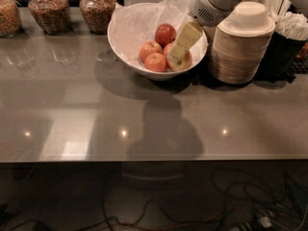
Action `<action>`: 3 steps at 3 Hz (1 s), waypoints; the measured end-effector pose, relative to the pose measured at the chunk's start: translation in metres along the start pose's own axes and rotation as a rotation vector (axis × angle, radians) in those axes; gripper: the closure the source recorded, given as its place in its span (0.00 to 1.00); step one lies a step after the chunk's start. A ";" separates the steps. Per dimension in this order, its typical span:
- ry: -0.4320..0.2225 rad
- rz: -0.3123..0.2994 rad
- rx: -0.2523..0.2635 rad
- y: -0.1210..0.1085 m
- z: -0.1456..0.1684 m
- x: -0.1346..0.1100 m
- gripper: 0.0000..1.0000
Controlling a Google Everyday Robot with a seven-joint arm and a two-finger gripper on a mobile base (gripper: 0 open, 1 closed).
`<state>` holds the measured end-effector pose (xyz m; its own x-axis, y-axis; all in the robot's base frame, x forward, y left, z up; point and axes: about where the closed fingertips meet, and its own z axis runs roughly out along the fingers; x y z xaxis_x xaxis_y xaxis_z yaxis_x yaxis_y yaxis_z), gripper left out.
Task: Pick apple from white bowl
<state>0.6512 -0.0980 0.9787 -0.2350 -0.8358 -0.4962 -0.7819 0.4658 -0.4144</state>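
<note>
The white bowl [117, 38], lined with crinkled white tissue paper, stands at the back middle of the grey table. It holds several apples. The largest apple [184, 63], pale red-orange with a yellow-green patch, lies at the bowl's right front. A dark red apple [165, 33] and two smaller orange-red apples [149, 49] lie beside it. My gripper [181, 46], pale cream, reaches down from the upper right over the bowl's right side. It stands right in front of the largest apple and hides part of it. I cannot tell whether it touches the apple.
A tall stack of beige disposable bowls [240, 44] stands right next to the white bowl on its right. A dark holder of white utensils [288, 32] is at the far right. Glass jars [46, 9] line the back left. The table's front edge [154, 159] runs across.
</note>
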 end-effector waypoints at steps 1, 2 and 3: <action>-0.001 -0.001 0.000 0.000 0.001 -0.001 0.00; -0.012 0.024 0.006 0.000 0.002 0.003 0.00; -0.036 0.077 0.010 0.001 0.010 0.006 0.09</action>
<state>0.6545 -0.1001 0.9677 -0.2731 -0.7864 -0.5540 -0.7566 0.5313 -0.3811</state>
